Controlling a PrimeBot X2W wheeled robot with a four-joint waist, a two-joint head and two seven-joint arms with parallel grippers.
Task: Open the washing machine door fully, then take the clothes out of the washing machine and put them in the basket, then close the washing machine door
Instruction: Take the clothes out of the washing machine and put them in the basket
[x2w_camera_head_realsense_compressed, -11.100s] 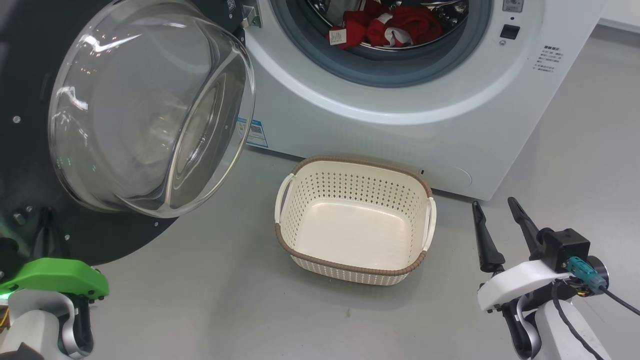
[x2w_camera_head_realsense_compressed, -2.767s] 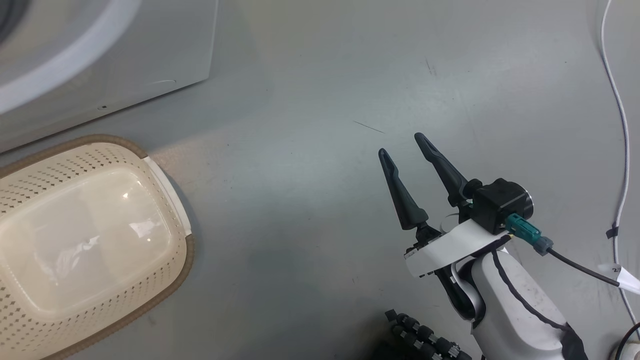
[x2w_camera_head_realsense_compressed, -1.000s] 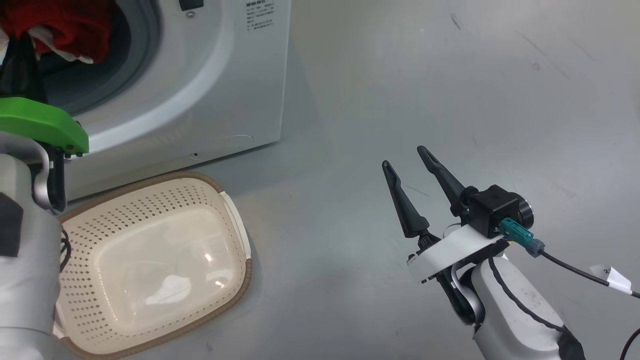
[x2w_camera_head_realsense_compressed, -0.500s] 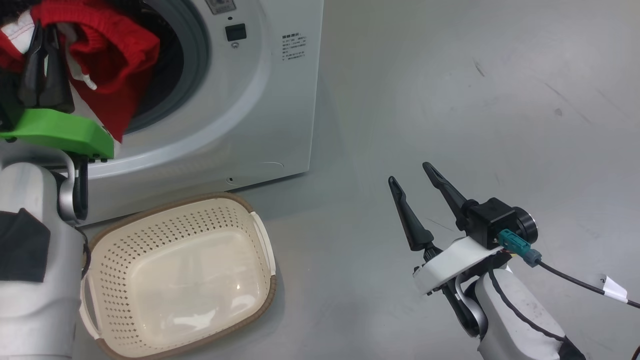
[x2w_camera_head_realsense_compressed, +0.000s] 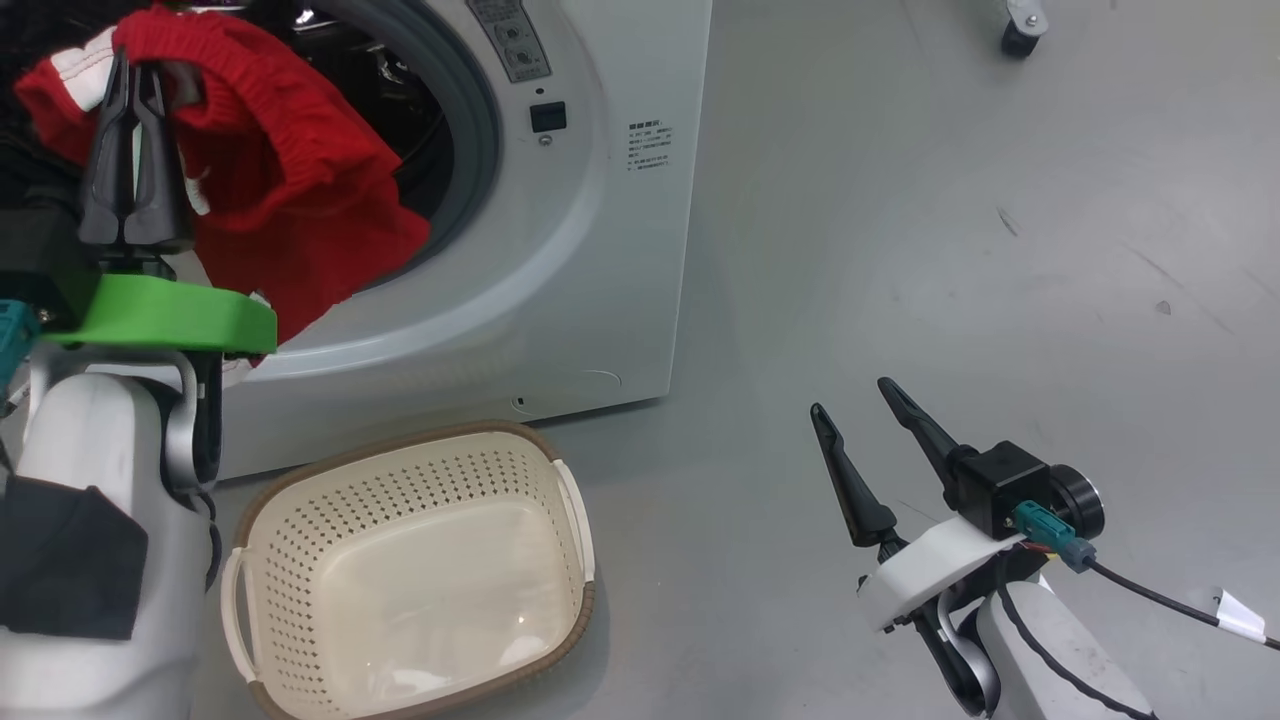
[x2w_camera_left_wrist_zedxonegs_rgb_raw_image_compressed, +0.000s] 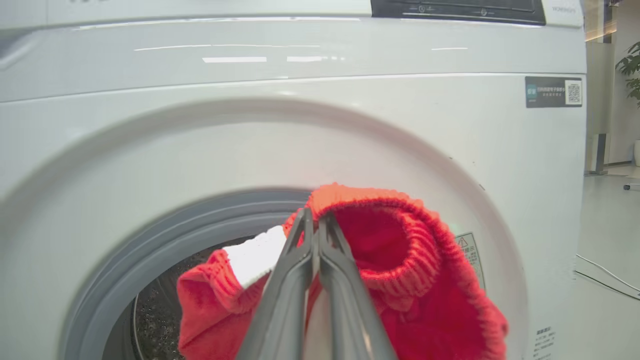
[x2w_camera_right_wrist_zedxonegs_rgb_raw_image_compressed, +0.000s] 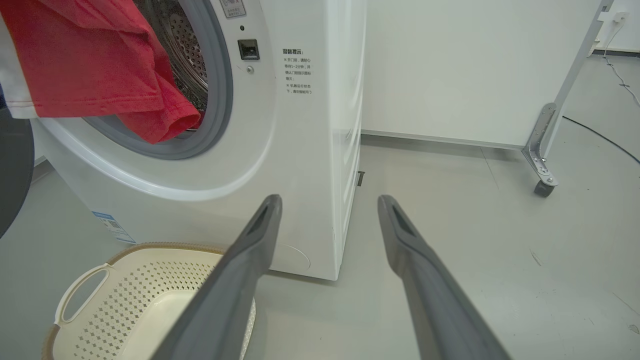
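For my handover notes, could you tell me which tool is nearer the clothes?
Left. The left tool is shut on the clothes at the mouth of the washing machine; the right tool stands open over the floor, off to their right.

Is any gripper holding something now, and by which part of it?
The left gripper is shut on the clothes, pinching a ribbed red edge beside white trim. The right gripper is open and empty.

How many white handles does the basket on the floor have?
2. One white handle is on the left end of the basket in the head view; the other white handle is on its right end. Neither is hidden.
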